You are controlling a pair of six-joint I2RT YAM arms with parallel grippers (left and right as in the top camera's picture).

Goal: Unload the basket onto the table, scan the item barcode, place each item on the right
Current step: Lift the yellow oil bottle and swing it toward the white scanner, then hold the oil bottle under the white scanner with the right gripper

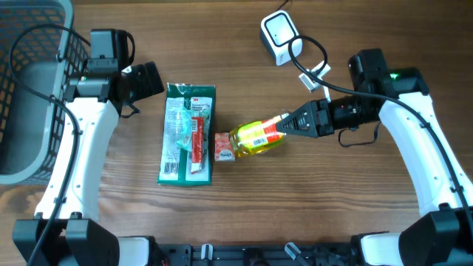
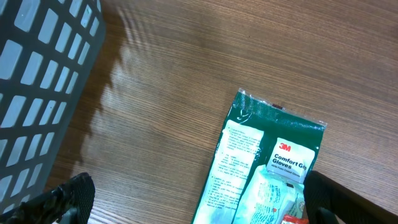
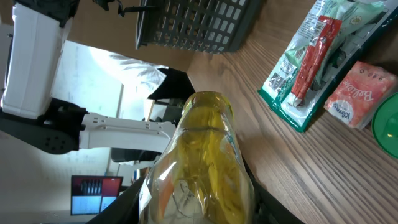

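Brown wood-grain table [image 1: 244, 222] fills my overhead frame, evenly lit. Past its edge, lower left of my right wrist view, a small screen [image 3: 96, 194] glows red and blue.

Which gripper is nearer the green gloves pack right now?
Left. The left gripper hovers by the overhead view's upper-left corner of the gloves pack; the right gripper, shut on the yellow bottle, sits beyond the pack's right side.

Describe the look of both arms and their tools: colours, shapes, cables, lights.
Both the left arm and right arm have white, curved shells with black joints and black cables alongside. A small green light glows on the right arm's upper joint. The left tool and right tool are black.
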